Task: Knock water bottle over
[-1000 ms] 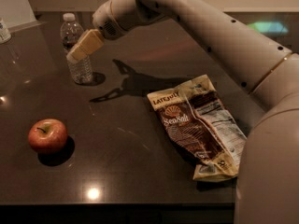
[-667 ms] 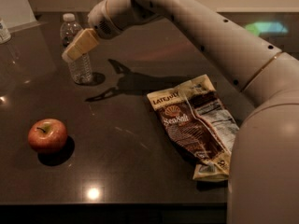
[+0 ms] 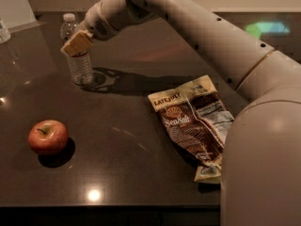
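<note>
Jaws: about half open and closing, tan faces apart with the bottle between them. Held at the far left of the tabletop, around the middle of the water bottle, at or very near its ribbed wall. Actual contact not decidable from this view.

Change over the last second: jaws shifted a little further left across the bottle's body, with the arm swung along and now filling more of the right side. No matching change in the water bottle: upright as before, white cap showing above the pads, base planted on the same spot.

Meaning for the task, as a judgement: approach complete, grip closing on the bottle, toppling not yet achieved.

Position of the water bottle relative to the jaws: between them, with cap above and slightly left, lower body and base below and slightly right. Pads level with the upper half of the bottle, well above the base, hence probably good leverage for tipping it over.

Other items: apple at the near left, well apart from the bottle; snack bag right of centre, also well apart and likely out of the way.
</note>
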Robot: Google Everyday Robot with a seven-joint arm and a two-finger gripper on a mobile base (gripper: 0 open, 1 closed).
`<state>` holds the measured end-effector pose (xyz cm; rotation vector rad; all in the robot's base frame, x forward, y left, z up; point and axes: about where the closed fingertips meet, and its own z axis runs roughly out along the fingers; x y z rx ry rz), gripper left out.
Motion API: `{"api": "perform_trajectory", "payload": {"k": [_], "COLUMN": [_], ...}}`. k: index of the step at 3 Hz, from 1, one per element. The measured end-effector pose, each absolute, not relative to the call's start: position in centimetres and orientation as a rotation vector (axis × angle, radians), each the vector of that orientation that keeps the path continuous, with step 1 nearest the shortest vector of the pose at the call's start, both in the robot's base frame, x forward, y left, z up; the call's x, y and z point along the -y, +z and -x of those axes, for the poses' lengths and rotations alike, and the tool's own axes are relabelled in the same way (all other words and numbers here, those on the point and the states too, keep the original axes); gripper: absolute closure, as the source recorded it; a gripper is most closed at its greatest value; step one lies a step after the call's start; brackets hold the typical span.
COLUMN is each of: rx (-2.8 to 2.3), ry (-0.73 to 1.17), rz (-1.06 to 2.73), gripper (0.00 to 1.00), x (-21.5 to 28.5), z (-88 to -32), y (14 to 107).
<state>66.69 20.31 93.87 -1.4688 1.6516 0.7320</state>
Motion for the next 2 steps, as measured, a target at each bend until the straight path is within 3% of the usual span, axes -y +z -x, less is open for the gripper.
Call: {"api": "perform_trajectory", "payload": {"k": [2], "rx": [-1.742], "ry": [0.680], "rz": [1.458], "gripper": [0.88], "x": [-18.2], "z": [-66.4], "y": [96.5]}}
